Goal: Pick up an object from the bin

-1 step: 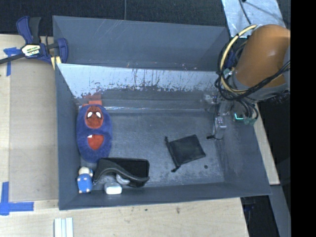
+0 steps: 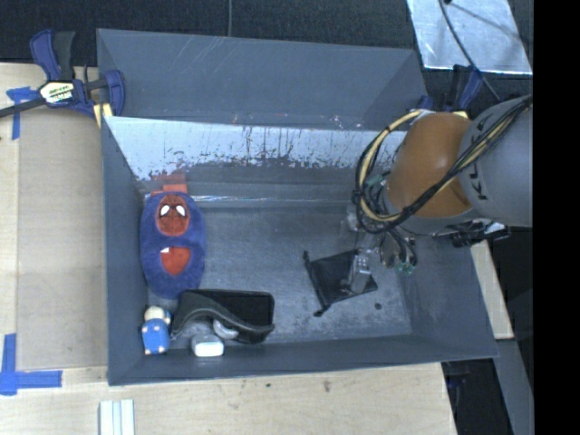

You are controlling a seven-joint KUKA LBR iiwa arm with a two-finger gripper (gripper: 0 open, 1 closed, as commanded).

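Against the bin's (image 2: 272, 368) near wall lie a small blue-and-white plastic figure (image 2: 155, 331), a white lump (image 2: 207, 348) and a black shoe (image 2: 231, 314), its long axis along that wall. Behind them is a soft blue Spider-Man plush (image 2: 170, 243). The claw (image 2: 343, 284) hangs low at a flat black object on the metal floor, well apart to their right. I cannot tell whether it is open or closed, but the black object is visible at its fingertips.

Dark floor (image 2: 317, 7) — perhaps carpet

Matt grey metal bin (image 2: 272, 89); fuzzy cloth slipper (image 2: 171, 243); glossy black shoe (image 2: 227, 314).
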